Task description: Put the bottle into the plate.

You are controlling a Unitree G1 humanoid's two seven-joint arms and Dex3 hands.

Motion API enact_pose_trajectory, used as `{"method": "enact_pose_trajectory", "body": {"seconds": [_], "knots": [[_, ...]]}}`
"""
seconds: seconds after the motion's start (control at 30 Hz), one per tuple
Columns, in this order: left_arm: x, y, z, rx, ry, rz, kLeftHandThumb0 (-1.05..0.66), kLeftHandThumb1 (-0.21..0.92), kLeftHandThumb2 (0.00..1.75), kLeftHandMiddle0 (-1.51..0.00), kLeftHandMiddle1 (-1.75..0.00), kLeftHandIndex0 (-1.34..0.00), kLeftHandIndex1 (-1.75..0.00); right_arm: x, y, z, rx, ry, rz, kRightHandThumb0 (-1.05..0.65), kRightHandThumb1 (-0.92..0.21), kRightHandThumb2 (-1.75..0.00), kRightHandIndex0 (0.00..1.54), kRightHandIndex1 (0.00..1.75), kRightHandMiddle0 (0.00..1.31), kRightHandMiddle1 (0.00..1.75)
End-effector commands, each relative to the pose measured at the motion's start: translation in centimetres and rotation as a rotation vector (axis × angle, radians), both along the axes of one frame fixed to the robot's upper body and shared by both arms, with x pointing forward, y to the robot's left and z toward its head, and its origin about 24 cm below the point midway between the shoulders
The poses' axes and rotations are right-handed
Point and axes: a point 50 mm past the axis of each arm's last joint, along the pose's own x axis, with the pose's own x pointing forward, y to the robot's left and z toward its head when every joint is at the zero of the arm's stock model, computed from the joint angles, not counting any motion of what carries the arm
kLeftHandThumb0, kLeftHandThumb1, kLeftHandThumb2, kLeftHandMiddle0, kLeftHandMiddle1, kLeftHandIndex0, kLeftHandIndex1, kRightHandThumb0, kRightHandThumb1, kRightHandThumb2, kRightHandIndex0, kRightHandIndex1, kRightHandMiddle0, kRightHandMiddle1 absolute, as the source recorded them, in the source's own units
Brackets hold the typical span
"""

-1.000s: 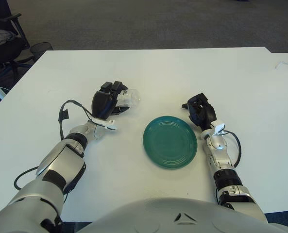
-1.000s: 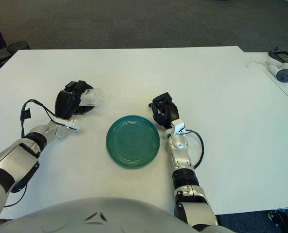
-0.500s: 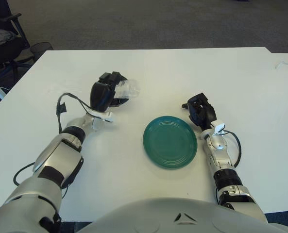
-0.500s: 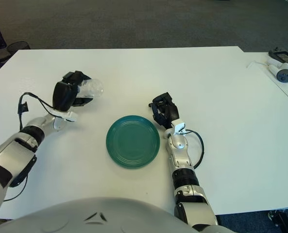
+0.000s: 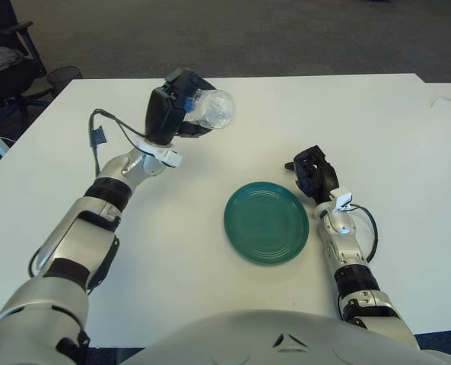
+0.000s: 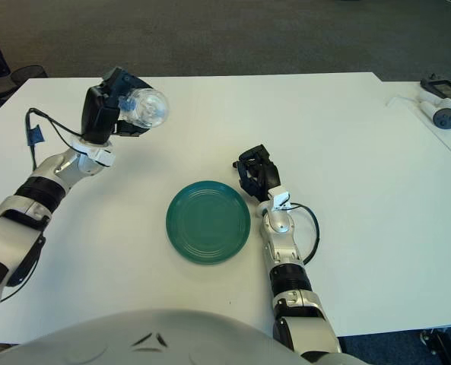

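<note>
Left eye: left hand [image 5: 170,114] grips bottle [image 5: 210,109] aloft near desk's [image 5: 408,137] far-left edge | Right eye: plate [image 6: 208,221] mid-desk, right hand [image 6: 255,173] curled, empty beside it | Risk: sideways round bottle may roll off plate.

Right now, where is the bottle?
The bottle is in the left hand, held up over the table's far left part, behind and left of the green plate.

One bottle [image 5: 210,109]. One green plate [image 5: 266,222]. One white table [image 5: 286,122]. Two robot hands: left hand [image 5: 173,114], right hand [image 5: 313,173].
</note>
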Motion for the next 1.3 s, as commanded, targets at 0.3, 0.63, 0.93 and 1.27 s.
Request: {"method": "enact_pose_trajectory", "body": {"seconds": [0.3, 0.63, 0.93, 1.27], "knots": [[-3.8, -1.8, -0.9, 0.046, 0.292, -0.315, -0.47, 0.29, 1.34, -1.21, -1.75, -0.62, -1.75, -1.9, -0.3, -3.5, 0.008, 0.198, -0.022, -0.35, -0.92, -0.45, 0.39, 1.18, 0.27, 1.67], [-4.7, -3.1, -1.5, 0.156, 0.513, -0.554, -0.48, 0.29, 1.35, -1.18, -1.75, -0.63, -1.75, -1.7, -0.2, -3.3, 0.005, 0.19, -0.031, -0.35, -0.92, -0.45, 0.37, 1.19, 0.26, 1.67], [-5.2, -3.3, -1.6, 0.402, 0.512, -0.566, -0.5, 0.24, 1.41, -1.17, -1.75, -0.67, -1.75, -1.7, 0.0, -3.3, 0.011, 0.184, -0.031, -0.08, -0.86, -0.51, 0.41, 1.41, 0.19, 1.69], [-5.0, -3.0, -2.0, 0.503, 0.514, -0.518, -0.51, 0.21, 1.44, -1.19, -1.75, -0.69, -1.75, -1.6, 0.3, -3.3, 0.014, 0.192, -0.038, -0.01, -0.91, -0.43, 0.35, 1.42, 0.19, 1.72]]}}
